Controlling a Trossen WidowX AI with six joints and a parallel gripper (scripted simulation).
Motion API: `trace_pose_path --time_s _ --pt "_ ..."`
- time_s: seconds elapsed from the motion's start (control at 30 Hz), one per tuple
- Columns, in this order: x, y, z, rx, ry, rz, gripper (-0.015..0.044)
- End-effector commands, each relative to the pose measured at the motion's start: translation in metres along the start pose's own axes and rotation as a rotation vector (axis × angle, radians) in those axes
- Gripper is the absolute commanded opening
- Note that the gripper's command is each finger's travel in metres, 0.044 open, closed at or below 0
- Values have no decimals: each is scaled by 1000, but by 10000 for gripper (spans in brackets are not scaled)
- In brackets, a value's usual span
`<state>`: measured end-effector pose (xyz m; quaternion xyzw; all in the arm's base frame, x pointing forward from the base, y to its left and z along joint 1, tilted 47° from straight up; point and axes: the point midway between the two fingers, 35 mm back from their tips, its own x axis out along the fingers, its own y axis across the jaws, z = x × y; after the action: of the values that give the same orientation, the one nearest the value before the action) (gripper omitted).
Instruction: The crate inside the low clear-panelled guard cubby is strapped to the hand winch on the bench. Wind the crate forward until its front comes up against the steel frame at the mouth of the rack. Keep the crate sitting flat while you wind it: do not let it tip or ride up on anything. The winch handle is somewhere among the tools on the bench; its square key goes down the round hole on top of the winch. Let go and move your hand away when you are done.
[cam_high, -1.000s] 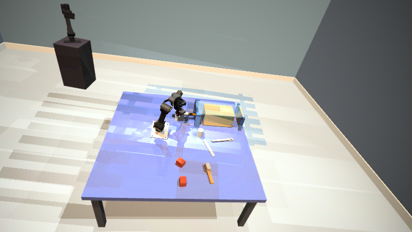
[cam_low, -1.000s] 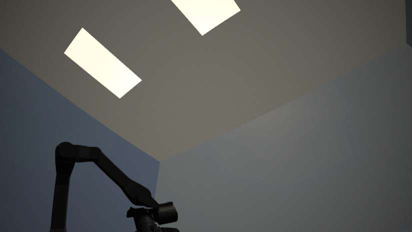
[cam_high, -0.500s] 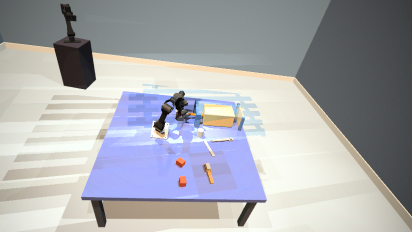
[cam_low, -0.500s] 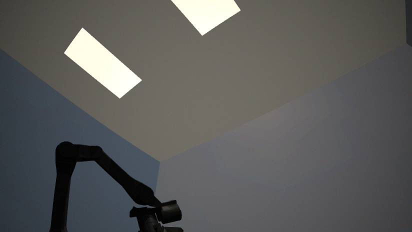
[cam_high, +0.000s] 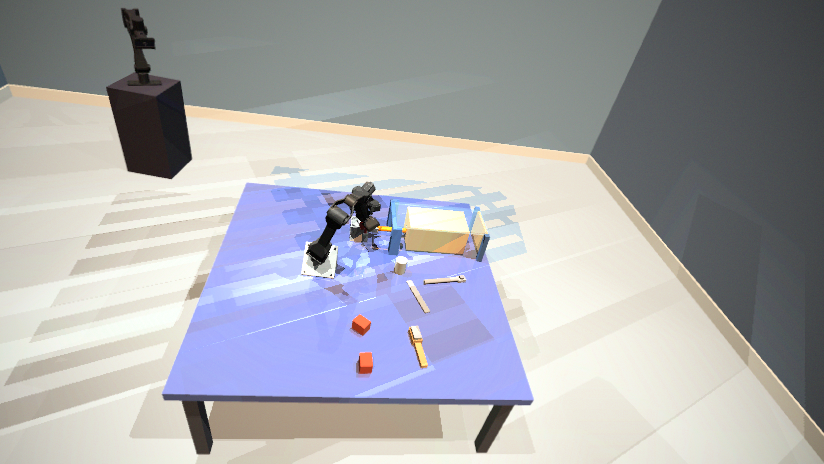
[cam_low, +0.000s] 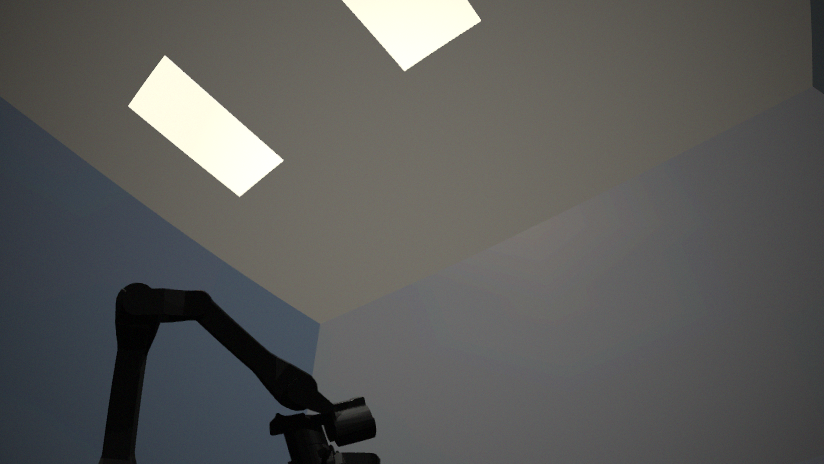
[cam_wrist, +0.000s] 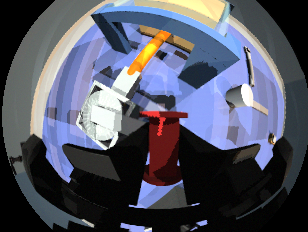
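Table top (cam_high: 288, 357) (cam_wrist: 210, 117) blue-violet, dark legs, striped light and shadow on it. Pale floor (cam_high: 86, 247), grey walls, tan baseboard. Exterior view: mostly grey-brown ceiling (cam_low: 403, 172), two bright light panels, blue wall at left, arm (cam_high: 328, 230) (cam_low: 230, 337) bent, fingers out of view. Second dark arm (cam_high: 140, 48) on dark pedestal (cam_high: 149, 126) behind table.

Gripper (cam_high: 373, 236) (cam_wrist: 162, 127) clamped on red spool-shaped grip (cam_wrist: 164, 145), near white winch (cam_high: 356, 231) (cam_wrist: 102, 117). Key seating: can't tell. Orange strap (cam_high: 385, 228) (cam_wrist: 147, 52) runs from winch toward crate. Pale yellow crate (cam_high: 436, 230) (cam_wrist: 200, 7) inside cubby, behind blue frame (cam_high: 394, 230) (cam_wrist: 175, 21), looks flat; front contact unclear.

Cream cylinder (cam_high: 400, 265) (cam_wrist: 240, 96) near frame; wrench (cam_high: 444, 280) (cam_wrist: 250, 65), flat bar (cam_high: 418, 296) (cam_wrist: 260, 108), orange-handled brush (cam_high: 421, 353), two red blocks (cam_high: 361, 325) lie apart.
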<state>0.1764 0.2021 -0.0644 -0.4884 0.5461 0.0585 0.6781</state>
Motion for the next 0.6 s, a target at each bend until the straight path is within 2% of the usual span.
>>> trace_pose_path --time_s 0.0,0.57 --pt "6 -3 9 16 -6 -6 0" --pt "14 -4 27 17 -7 -7 0"
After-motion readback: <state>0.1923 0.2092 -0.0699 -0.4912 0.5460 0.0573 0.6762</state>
